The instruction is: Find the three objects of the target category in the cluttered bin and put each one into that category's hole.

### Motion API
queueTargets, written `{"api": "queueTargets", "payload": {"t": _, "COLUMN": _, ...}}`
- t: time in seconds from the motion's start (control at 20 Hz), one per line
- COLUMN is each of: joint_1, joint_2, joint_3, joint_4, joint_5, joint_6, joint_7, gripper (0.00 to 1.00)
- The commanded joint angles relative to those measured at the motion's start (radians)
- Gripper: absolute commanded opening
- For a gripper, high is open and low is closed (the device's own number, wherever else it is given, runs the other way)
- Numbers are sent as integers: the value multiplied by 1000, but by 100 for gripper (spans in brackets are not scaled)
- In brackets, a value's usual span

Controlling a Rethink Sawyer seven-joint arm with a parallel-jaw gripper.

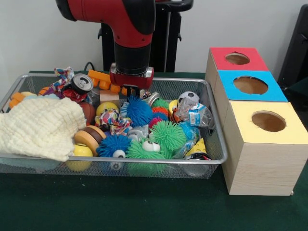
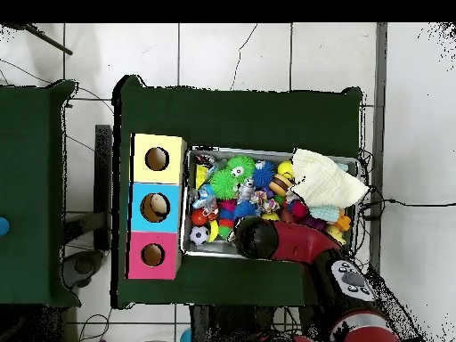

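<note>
The bin (image 1: 211, 122) is shiny silver wire mesh. The three boxes are pale wood with a grain you can see, and the red top (image 1: 238, 58) around its hole looks flat and matt, like painted card. The table cover (image 1: 96, 207) is dark green cloth, soft and dull. The cream cloth (image 1: 41, 127) looks bumpy and woven. The spiky balls (image 1: 168, 134) look rubbery. The arm (image 1: 120, 19) is smooth, glossy red plastic

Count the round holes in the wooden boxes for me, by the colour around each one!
Red-topped round hole in the pale wooden box: 1
Blue-topped round hole in the pale wooden box: 1
Yellow-topped round hole in the pale wooden box: 1
Total: 3
</note>
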Motion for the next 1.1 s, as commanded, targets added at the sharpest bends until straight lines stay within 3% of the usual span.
{"api": "queueTargets", "payload": {"t": 0.05, "joint_1": -10, "joint_2": -31, "joint_3": 101, "joint_4": -92, "joint_5": 50, "joint_6": 77, "joint_7": 65, "gripper": 0}}
{"api": "queueTargets", "payload": {"t": 0.85, "joint_1": -9, "joint_2": -44, "joint_3": 115, "joint_4": -92, "joint_5": 59, "joint_6": 90, "joint_7": 69, "gripper": 0}}
{"api": "queueTargets", "payload": {"t": 1.1, "joint_1": -8, "joint_2": -57, "joint_3": 122, "joint_4": -104, "joint_5": 74, "joint_6": 136, "joint_7": 61, "gripper": 0}}
